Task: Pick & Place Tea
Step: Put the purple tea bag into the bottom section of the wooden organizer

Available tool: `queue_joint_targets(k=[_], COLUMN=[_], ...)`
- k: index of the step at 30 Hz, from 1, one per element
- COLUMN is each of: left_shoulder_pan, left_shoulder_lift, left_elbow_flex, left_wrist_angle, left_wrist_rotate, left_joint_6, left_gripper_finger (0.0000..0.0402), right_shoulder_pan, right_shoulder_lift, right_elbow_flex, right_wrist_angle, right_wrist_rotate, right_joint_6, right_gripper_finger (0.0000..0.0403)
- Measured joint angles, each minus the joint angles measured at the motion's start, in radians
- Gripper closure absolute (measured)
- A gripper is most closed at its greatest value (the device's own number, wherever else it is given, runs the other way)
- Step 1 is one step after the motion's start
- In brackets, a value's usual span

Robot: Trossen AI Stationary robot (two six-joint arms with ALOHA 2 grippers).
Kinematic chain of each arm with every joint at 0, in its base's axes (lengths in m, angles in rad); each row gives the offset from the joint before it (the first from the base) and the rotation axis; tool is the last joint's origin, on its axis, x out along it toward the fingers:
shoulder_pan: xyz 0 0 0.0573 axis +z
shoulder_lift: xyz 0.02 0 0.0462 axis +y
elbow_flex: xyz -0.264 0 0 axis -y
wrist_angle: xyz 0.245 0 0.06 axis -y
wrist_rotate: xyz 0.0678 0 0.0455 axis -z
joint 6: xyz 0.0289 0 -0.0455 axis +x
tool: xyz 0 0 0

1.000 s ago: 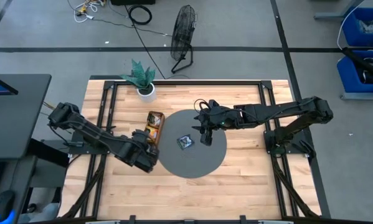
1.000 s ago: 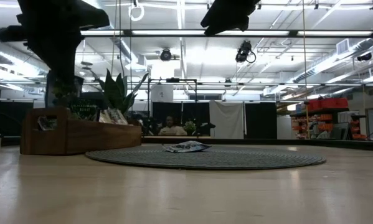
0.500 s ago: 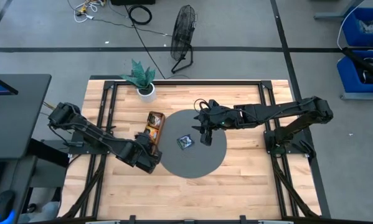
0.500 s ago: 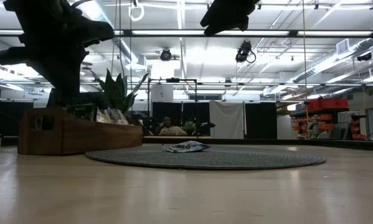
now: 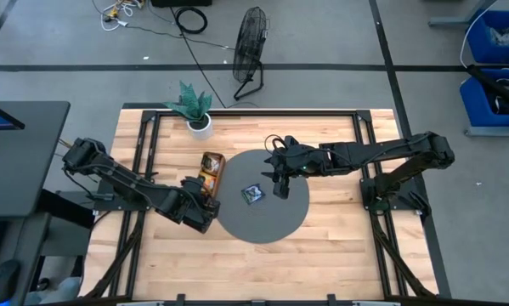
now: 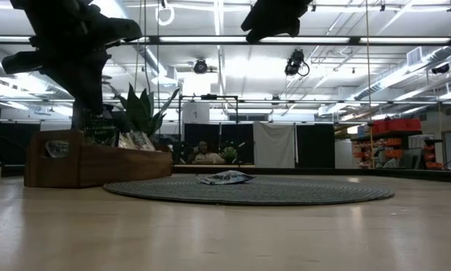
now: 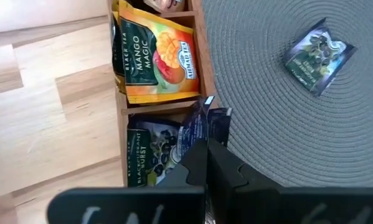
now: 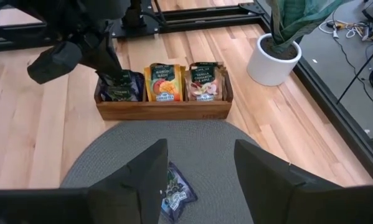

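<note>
A long wooden tray [image 5: 210, 172] lies left of the round grey mat [image 5: 262, 223] and holds dark, yellow-orange [image 7: 158, 59] and pale sachets standing in compartments. My left gripper [image 7: 206, 163] is at the tray's near compartment, shut on a dark blue sachet [image 7: 203, 123]; it also shows in the high view [image 5: 201, 202]. Another dark sachet [image 5: 253, 194] lies flat on the mat. My right gripper [image 8: 202, 177] hovers open and empty above the mat, just right of that sachet. My left gripper pinches a dark blue sachet by one edge [image 7: 202, 138] between its two shut fingers, coming from above into the tray's near compartment. The sachet is tilted, one corner [image 7: 208, 102] over the tray wall beside the mat. My own fingers hide how much they cover.
A potted plant in a white pot [image 5: 199, 121] stands past the tray's far end. More dark sachets [image 7: 150, 158] stay in the near compartment. Bare wooden table [image 5: 262, 268] lies near the front edge and beside the mat.
My left gripper has shifted slightly at the tray's near compartment, staying shut. The tray jogged a little and came back. My right gripper and the sachet on the mat have kept still.
</note>
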Motion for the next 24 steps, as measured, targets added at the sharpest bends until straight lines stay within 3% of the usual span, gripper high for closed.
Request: queue_joint_targets(k=[24], left_shoulder_pan=[0.0], left_shoulder_lift=[0.002], left_elbow_flex=[0.0], left_wrist_angle=[-0.053], left_wrist_rotate=[0.015], left_joint_6=[-0.007], left_gripper_finger=[0.04], right_shoulder_pan=[0.0], right_shoulder_lift=[0.0], right_elbow_flex=[0.0], right_wrist_angle=[-0.001], right_wrist_rotate=[0.0], right_joint_6=[0.0], right_gripper_finger=[0.0211])
